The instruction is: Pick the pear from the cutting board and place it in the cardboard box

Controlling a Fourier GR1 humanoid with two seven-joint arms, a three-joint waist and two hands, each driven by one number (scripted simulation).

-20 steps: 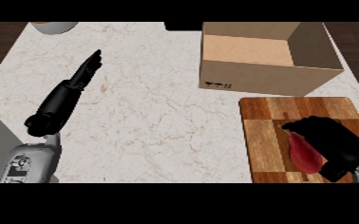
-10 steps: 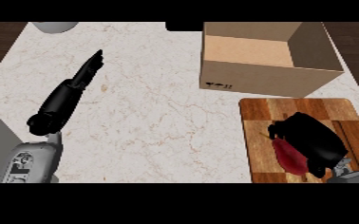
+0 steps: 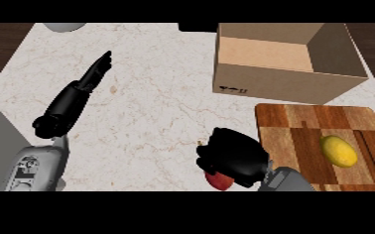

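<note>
Left of the cutting board, right robot hand curled round a red fruit; yellow lemon untouched; left robot hand resting straight-fingered.

1 box, 1 board, 2 fruits

- Left hand lies flat at the left, fingers straight (pointing up and away).
- Right hand, low in view, has its fingers curled.

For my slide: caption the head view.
Right hand curled round red pear off the cutting board; box open.
</note>
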